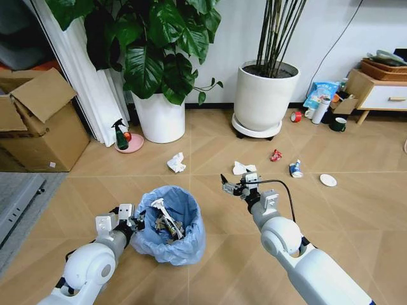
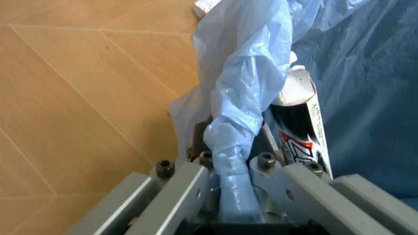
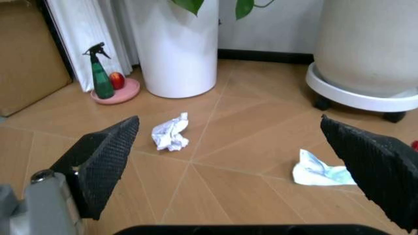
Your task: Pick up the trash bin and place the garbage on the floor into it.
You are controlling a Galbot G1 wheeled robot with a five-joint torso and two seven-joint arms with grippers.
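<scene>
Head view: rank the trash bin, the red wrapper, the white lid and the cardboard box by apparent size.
1. cardboard box
2. trash bin, nearer the camera, so unsure against the box
3. white lid
4. red wrapper, close to the lid

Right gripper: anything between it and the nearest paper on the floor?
Nothing visible. The right gripper, fingers open, hovers above bare floor, with the flat white wrapper just ahead and the crumpled paper wad off to its left. The left gripper holds the trash bin by its bag.

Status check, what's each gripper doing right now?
Left gripper shut on blue-lined trash bin rim. Right gripper open, above bare floor. Nothing between.
</scene>
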